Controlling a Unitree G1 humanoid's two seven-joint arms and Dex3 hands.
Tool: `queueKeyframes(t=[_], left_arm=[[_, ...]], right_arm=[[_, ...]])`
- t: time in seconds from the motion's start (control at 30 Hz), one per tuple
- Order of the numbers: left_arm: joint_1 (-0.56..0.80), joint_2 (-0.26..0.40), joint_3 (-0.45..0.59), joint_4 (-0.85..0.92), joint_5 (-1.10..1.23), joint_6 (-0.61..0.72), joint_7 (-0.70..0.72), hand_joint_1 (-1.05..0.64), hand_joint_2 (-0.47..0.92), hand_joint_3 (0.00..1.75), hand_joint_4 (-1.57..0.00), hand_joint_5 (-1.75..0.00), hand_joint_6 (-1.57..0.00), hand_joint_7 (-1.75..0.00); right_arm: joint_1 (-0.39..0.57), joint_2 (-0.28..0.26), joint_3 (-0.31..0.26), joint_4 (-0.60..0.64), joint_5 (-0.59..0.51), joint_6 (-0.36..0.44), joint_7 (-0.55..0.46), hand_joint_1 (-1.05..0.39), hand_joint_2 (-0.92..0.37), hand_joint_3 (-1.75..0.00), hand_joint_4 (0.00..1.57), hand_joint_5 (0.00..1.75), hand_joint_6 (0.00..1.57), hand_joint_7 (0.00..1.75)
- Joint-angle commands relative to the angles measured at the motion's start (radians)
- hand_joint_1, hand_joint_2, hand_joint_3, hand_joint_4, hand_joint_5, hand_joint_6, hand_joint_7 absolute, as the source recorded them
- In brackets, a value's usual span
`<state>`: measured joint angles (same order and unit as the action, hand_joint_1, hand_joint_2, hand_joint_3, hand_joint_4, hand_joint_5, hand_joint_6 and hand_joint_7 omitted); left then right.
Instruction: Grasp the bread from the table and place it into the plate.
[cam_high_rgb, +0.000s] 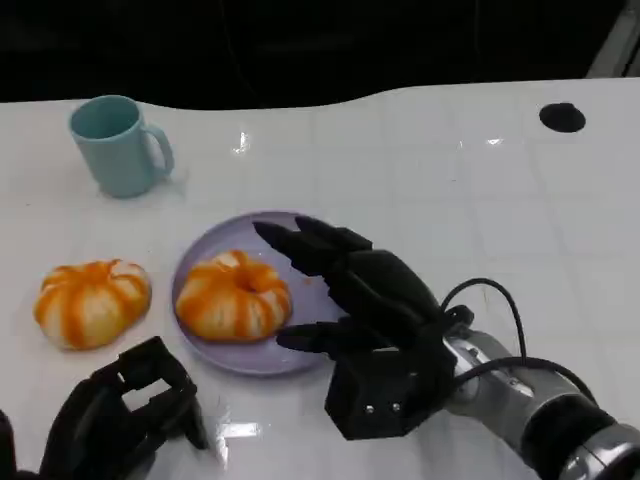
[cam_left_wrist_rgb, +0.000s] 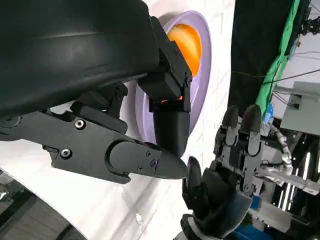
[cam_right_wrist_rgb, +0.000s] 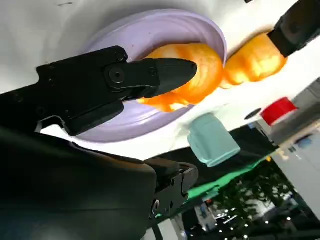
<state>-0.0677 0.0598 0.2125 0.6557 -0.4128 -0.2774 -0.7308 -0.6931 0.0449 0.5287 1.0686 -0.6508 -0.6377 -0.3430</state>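
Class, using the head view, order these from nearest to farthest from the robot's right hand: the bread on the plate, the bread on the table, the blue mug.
From the right hand:
1. Bread on the plate, just beside the fingers.
2. Bread on the table, past the plate's far side.
3. Blue mug, at the table's far left corner.

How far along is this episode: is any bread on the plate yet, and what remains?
Done: one bread lies on the purple plate. In hand: nothing; the right hand is open beside it, apart. Left: a second bread sits on the table near the left hand.
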Motion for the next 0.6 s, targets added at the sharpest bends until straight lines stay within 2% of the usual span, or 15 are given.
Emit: queueKeyframes(t=[0.03, 0.23, 0.6], left_arm=[[0.014, 0.007, 0.005, 0.027, 0.007, 0.017, 0.007, -0.51, 0.92, 0.17, -0.8, -1.65, -0.74, -1.35], [0.011, 0.004, 0.004, 0.026, 0.01, 0.019, 0.015, -0.52, 0.92, 0.17, -0.8, -1.65, -0.74, -1.36], [0.014, -0.005, 0.004, 0.012, 0.009, 0.02, 0.018, -0.51, 0.92, 0.16, -0.82, -1.64, -0.73, -1.36]], right_arm=[[0.036, -0.049, -0.016, -0.051, 0.024, -0.05, 0.01, -0.78, -0.92, -0.3, 0.03, 0.02, 0.07, 0.0], [0.095, -0.102, -0.029, -0.121, 0.04, -0.11, 0.016, -0.78, -0.92, -0.3, 0.05, 0.04, 0.09, 0.01], [0.249, -0.18, -0.102, -0.291, 0.127, -0.244, 0.053, -0.69, -0.92, -0.2, 0.2, 0.16, 0.21, 0.07]])
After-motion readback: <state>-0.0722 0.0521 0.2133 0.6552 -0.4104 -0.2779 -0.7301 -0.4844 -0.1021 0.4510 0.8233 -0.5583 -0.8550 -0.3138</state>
